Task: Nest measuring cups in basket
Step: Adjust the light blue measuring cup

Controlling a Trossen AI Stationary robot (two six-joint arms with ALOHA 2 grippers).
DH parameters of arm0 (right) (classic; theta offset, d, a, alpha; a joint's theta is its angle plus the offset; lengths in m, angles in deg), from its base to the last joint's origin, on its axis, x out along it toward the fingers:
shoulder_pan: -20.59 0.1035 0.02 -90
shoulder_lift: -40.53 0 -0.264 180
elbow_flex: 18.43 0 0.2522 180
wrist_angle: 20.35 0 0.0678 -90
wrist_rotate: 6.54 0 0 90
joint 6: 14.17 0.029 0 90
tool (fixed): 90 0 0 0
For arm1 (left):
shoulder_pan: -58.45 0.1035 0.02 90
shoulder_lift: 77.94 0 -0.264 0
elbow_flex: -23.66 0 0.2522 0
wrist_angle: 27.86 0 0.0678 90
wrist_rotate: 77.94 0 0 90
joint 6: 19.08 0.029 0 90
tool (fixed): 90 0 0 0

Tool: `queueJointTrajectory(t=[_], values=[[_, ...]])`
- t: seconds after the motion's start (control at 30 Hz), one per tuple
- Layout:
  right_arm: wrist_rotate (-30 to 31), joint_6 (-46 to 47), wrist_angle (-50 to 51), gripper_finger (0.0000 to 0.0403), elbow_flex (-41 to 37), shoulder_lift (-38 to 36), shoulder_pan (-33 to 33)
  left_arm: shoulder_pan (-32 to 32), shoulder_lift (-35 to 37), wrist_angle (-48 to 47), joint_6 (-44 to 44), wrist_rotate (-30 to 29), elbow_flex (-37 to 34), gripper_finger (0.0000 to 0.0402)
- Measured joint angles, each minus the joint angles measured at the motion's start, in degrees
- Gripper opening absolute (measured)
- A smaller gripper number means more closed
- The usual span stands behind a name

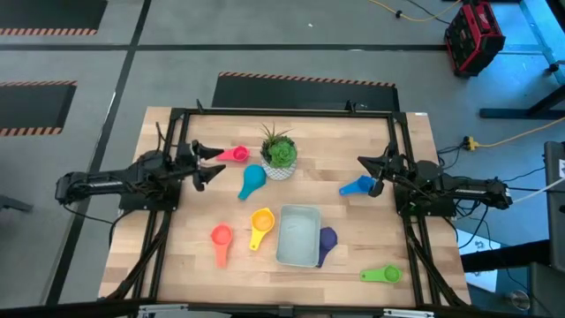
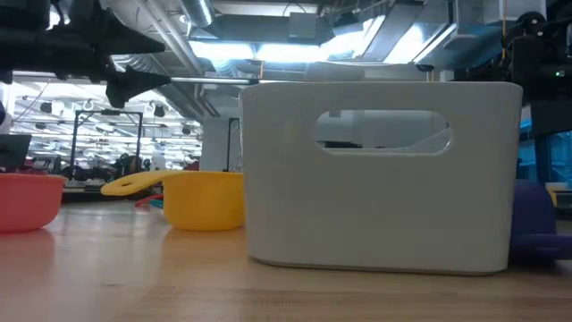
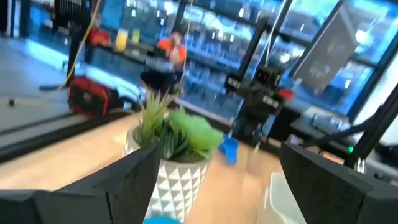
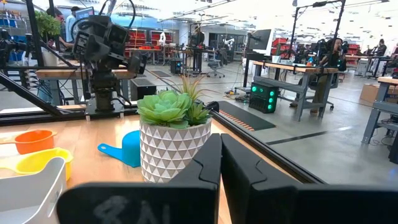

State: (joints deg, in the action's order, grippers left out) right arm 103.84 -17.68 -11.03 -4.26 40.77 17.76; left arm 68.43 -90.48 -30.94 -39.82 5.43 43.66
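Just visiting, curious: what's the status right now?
Left tool open, empty, near pink cup. Right tool shut, by blue cup. Basket empty. Plant between arms.

You could not read any words, numbers or signs in these pictures. The cups (image 1: 262, 218), the basket (image 1: 298, 235) and the plant pot (image 4: 173, 151) had no writing on them that showed. The right gripper (image 4: 220, 163) had a faint grey mark on its dark body in the right wrist view, but it was too smudged for you to read. The screens and boxes far off in the room were too small to make out.
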Motion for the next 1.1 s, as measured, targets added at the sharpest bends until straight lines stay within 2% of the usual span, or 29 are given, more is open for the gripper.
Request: queueJointTrajectory(t=[0.13, 0.53, 0.87, 1.1], values=[[0.0, 0.0, 0.0, 0.0012, 0.0, 0.0, 0.0, -1.0, -7.1, -6.3, -2.2, -0.5, 5.3, 0.0324], [0.0, 0.0, 0.0, 0.0012, 0.0, 0.0, 0.0, -4.0, -33.7, -33.9, -12.3, -2.9, 24.2, 0.0324], [0.0, 0.2, 0.0, 0.0012, 0.0, 0.0, 0.0, -5.9, -50.6, -47.3, -19.8, -2.9, 36.6, 0.0324], [0.0, 0.2, 0.0, 0.0012, 0.0, 0.0, 0.0, -7.5, -59.9, -49.7, -22.9, -1.7, 41.0, 0.0324]])
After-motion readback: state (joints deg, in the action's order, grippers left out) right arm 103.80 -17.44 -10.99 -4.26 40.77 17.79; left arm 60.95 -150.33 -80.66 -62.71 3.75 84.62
